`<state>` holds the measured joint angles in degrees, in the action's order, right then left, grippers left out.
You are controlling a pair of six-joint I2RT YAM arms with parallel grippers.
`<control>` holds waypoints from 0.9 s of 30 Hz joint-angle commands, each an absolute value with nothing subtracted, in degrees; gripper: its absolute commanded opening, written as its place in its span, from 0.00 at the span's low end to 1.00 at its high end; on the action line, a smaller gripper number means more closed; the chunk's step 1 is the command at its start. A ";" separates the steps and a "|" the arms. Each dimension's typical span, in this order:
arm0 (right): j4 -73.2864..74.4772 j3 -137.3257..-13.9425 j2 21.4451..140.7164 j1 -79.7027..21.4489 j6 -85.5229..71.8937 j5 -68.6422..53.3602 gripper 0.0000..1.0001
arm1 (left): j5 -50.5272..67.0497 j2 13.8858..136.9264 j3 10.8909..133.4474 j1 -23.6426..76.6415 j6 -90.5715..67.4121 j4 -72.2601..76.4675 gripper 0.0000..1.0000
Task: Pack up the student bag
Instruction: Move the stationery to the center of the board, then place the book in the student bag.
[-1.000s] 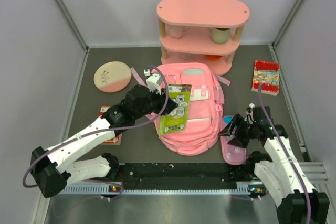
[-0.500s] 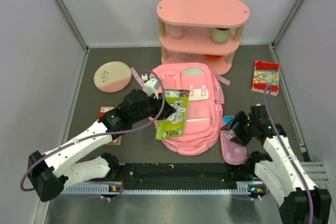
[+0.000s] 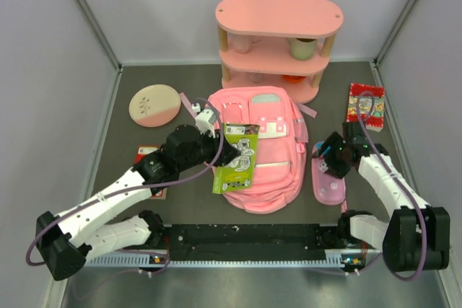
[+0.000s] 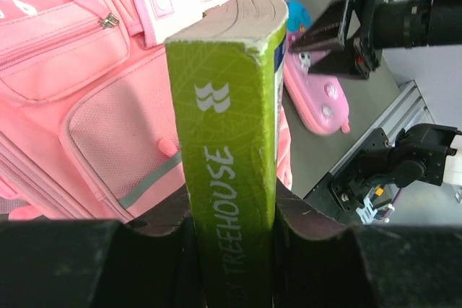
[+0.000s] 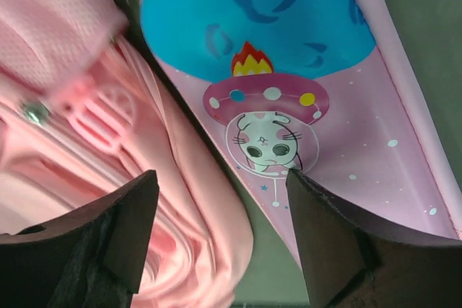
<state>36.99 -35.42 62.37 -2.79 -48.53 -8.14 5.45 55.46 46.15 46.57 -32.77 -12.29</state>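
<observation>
1. Your left gripper (image 3: 224,151) has its fingers closed partway on a thick lime-green paperback book (image 4: 229,149). It clamps the spine side of the book, one finger on each cover.
2. In the left wrist view the book's spine faces the camera. It carries a white three-wave logo, and below it the white word "TREEHOUSE". The letters before that word are hidden between the fingers.
3. In the top view the book's back cover shows drawings and print too small to read.
4. The large pink fabric backpack (image 3: 271,167) lies flat at the middle of the dark table, front pockets up, just in front of the pink three-tier shelf (image 3: 278,16). The book hangs over its left half.
5. Your right gripper (image 5: 224,207) stands wide open and holds nothing. It sits over the upper part of the pink oval pencil case (image 5: 346,142).
6. The pencil case shows a cartoon cat-face under a spotted mushroom cap with a small flame, below a blue patch. No writing can be read on it.
7. A red patterned notebook (image 3: 365,106) lies by the right wall; its print is too small to read.
</observation>
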 commanded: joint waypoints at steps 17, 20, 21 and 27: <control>14.09 -28.31 31.04 -2.45 -50.87 -38.83 0.78 | 5.89 46.94 43.86 46.67 -39.54 6.31 0.00; 8.19 -24.62 27.17 -5.79 -57.38 -41.48 0.85 | 4.14 45.79 41.76 46.67 -43.14 12.81 0.00; 6.96 -23.91 26.38 -6.67 -59.92 -41.75 0.86 | 2.91 45.53 40.88 46.67 -44.11 15.09 0.00; 4.67 -23.38 24.43 -15.19 -63.19 -37.54 0.99 | 0.53 48.77 37.35 46.76 -51.14 32.24 0.00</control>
<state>11.84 -22.37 25.78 -10.28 -58.35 -38.24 2.76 47.44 37.45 46.59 -44.60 12.34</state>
